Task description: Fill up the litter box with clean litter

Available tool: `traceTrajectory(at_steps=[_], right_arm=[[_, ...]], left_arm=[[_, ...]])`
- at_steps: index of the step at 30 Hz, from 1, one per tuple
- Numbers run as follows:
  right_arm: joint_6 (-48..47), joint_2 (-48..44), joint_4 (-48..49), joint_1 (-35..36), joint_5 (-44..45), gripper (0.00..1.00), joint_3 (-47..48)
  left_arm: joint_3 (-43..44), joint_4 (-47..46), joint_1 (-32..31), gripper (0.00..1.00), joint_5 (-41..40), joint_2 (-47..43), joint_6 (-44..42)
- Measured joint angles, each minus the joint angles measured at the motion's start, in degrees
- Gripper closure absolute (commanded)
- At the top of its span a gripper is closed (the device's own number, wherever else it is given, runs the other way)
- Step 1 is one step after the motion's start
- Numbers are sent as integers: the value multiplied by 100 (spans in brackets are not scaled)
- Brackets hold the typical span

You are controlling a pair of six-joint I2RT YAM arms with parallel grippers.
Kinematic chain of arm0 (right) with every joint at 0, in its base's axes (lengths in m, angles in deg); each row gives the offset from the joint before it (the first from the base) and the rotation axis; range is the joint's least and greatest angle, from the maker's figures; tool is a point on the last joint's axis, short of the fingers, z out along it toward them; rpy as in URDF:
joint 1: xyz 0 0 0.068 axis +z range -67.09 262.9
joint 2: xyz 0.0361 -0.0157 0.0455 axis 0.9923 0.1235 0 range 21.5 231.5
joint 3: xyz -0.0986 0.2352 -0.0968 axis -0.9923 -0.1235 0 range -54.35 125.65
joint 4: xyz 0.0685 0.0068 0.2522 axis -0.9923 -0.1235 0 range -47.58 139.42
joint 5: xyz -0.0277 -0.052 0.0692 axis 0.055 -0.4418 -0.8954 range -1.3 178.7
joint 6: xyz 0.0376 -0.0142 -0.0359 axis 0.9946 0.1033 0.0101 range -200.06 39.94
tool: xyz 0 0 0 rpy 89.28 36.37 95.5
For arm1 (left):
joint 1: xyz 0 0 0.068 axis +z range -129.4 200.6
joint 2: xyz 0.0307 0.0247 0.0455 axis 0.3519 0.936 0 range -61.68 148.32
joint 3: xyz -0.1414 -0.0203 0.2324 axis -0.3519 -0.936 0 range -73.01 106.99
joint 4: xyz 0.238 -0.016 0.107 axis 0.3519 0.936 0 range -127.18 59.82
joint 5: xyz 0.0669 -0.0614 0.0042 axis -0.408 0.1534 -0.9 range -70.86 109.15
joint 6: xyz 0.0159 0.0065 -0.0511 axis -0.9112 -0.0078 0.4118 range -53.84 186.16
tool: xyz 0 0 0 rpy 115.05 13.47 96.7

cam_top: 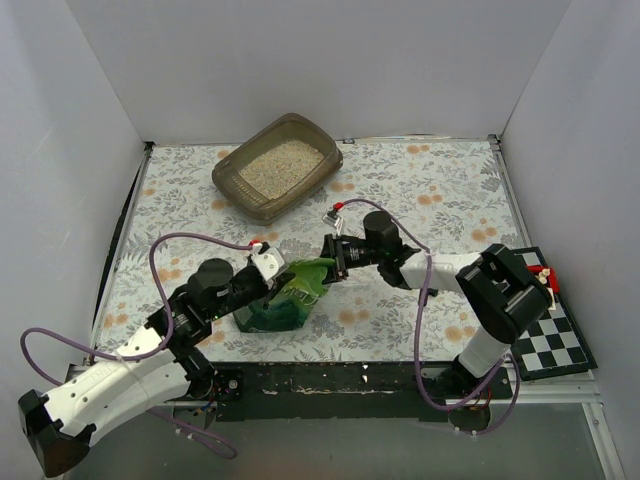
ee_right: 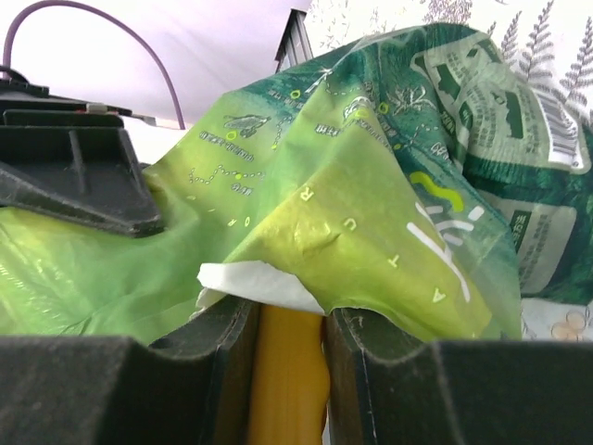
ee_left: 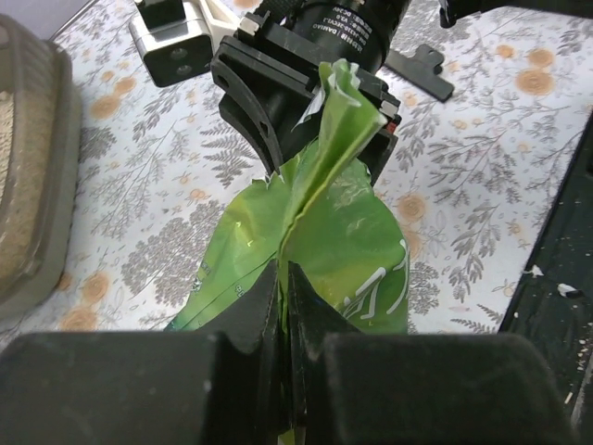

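While both arms share the green bag (cam_top: 288, 298) at the near middle of the worktop (cam_top: 440, 190), what worries me is the thin plastic stretched between them. My left end effector (ee_left: 283, 287) is clamped shut on the upper edge of the pouch. The right end effector (ee_right: 287, 352) is closed at the crumpled top, where a torn white edge shows. Something yellow sits between its pads, and I cannot tell whether that is the bag's own fold or another object. If the two arms pull unevenly, I judge the tear could run down the side — and granules would land on the worktop instead of in the tray. The litter box (cam_top: 226, 176) sits well apart, toward the far left, with a layer of clean litter (cam_top: 283, 166) already in it, so the bag has some way to travel with its top torn. A pinch on glossy film could slip during that carry, dropping the pouch or tipping it early. The purple cable (cam_top: 200, 238) looping by the left wrist could also snag.
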Motion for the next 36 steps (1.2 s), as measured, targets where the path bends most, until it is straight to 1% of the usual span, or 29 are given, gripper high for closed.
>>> traceTrajectory(at_steps=[11,18,21,25,30,36], right_arm=[[-251,-1517,-538,-542,-214,99,-1010],[-756,-2459,-1521,-999,-400,99,-1191],[-984,-2734,-1947,-1281,-503,99,-1233],[-1202,-3163,-2299,-1751,-774,99,-1552],[-1373,-3373,-2553,-2297,-1060,99,-1838],[-1523,-3659,-2813,-2785,-1399,99,-2052]], left_arm=[[-492,-719,-50,100,391,-153,125],[-634,-970,-125,100,376,-105,127],[-678,-1040,-168,100,345,-96,125],[-697,-1121,-214,100,328,-57,127],[-704,-1126,-214,100,197,-70,133],[-841,-1224,-223,100,162,-249,190]])
